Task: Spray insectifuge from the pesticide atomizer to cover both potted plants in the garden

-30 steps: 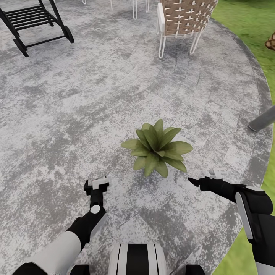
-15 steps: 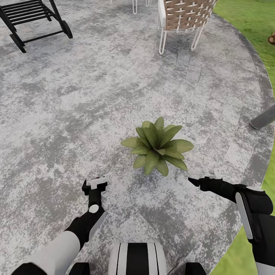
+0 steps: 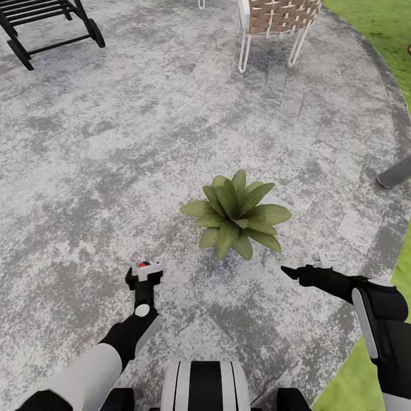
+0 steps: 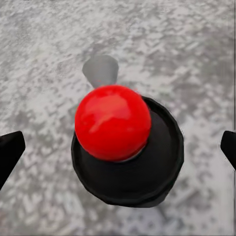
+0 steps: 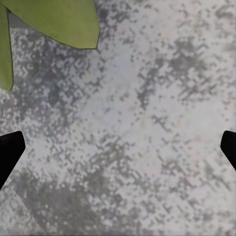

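Note:
The pesticide atomizer (image 4: 113,123) appears end-on in the left wrist view: a red tip on a dark round body, with a whitish trigger head behind it. My left gripper (image 4: 118,147) is open, its two black fingertips wide on either side and clear of the bottle. In the head view the red tip of the atomizer (image 3: 142,265) peeks out at the left gripper (image 3: 144,274). One potted plant (image 3: 235,214), a low green rosette, sits on the stone patio ahead and to the right. My right gripper (image 3: 302,266) hangs open just right of it, with a leaf (image 5: 59,19) in its wrist view.
A woven chair with white legs (image 3: 277,17) stands at the back, a black slatted lounger (image 3: 51,20) at the back left. A grey post (image 3: 395,173) lies at the right patio edge. Green lawn (image 3: 377,17) borders the patio on the right.
The whole view has shifted, so the camera moved; chair and lounger sit higher in the picture. The atomizer's red tip now shows at the left gripper. The right gripper holds its pose.

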Controlling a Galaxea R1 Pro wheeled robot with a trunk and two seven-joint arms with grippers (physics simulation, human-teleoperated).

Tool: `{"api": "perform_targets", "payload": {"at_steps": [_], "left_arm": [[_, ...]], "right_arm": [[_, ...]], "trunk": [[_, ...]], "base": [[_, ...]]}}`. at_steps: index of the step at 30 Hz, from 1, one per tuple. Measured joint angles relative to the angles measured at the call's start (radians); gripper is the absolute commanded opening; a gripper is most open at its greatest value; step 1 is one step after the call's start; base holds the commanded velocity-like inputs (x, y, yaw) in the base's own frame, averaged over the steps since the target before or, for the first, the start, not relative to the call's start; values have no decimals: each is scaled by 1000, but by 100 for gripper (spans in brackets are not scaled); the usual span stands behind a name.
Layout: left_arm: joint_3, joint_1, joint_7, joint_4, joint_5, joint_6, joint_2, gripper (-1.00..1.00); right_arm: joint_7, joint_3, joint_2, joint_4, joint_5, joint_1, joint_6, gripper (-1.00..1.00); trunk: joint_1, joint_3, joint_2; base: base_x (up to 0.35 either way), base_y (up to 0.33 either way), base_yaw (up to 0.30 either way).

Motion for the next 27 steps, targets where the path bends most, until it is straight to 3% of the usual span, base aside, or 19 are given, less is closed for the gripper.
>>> {"api": "perform_targets", "payload": {"at_steps": [4,11,17,22,27], "left_arm": [[0,-1,-19,1,0,0,-3,100],[0,-2,-32,1,-3,-2,-5,100],[1,-3,-33,0,-2,-2,-2,100],[2,-3,-33,0,-1,-3,-1,100],[2,-3,-33,-1,-1,-4,0,100]], "right_arm": [[0,0,0,0,0,0,0,100],[0,2,1,0,0,1,0,100],[0,4,1,0,0,1,0,100],[0,5,1,0,0,1,0,100],[0,5,1,0,0,1,0,100]], "trunk": [[0,0,0],[3,-27,-2],[3,-27,-2],[5,-46,-3],[5,-46,-3]], "base": [[0,0,0],[0,0,0],[0,0,0],[0,0,0],[0,0,0]]}}
